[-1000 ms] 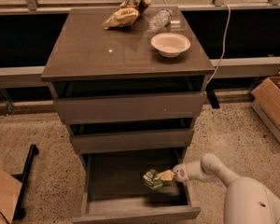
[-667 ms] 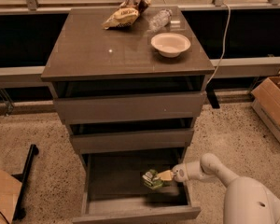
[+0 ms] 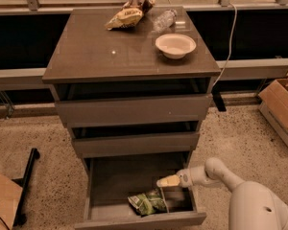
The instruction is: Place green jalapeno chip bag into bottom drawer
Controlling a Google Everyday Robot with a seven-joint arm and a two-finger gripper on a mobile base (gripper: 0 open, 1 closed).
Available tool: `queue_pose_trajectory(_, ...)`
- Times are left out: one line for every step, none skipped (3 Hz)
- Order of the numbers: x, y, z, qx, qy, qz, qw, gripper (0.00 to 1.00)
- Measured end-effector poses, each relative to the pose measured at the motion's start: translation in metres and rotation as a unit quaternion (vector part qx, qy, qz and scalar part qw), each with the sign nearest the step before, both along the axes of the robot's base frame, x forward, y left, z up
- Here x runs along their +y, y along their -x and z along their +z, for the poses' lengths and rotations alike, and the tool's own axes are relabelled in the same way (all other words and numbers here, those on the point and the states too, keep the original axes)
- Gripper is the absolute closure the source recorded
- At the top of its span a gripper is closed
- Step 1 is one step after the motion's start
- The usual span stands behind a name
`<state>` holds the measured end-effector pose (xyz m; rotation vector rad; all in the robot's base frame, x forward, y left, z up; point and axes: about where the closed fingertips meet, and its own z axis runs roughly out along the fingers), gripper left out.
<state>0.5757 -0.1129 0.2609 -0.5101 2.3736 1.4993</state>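
Observation:
The green jalapeno chip bag (image 3: 147,202) lies on the grey floor of the bottom drawer (image 3: 110,186), near the front and right of centre. The drawer is pulled out wide. My gripper (image 3: 169,179) reaches in from the right, just above and to the right of the bag. It is open and holds nothing. One thin finger (image 3: 163,201) hangs down beside the bag's right edge. My white arm (image 3: 216,171) runs off to the lower right.
The two upper drawers (image 3: 134,109) stand slightly open. On the cabinet top are a yellow-tan chip bag (image 3: 124,18), a dark brown bag (image 3: 142,2), a plastic bottle (image 3: 164,19) and a white bowl (image 3: 175,45). A cardboard box (image 3: 281,104) stands on the floor at right, and a black stand (image 3: 27,176) at left.
The bag has left my gripper and dropped down and to the left onto the drawer floor. The gripper has opened and stays near the same place.

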Motion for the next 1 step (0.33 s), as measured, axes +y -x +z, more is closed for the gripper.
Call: queue_pose_trajectory(0.0000, 0.0000, 0.0000, 0.000, 0.000, 0.000, 1.0000, 0.00)
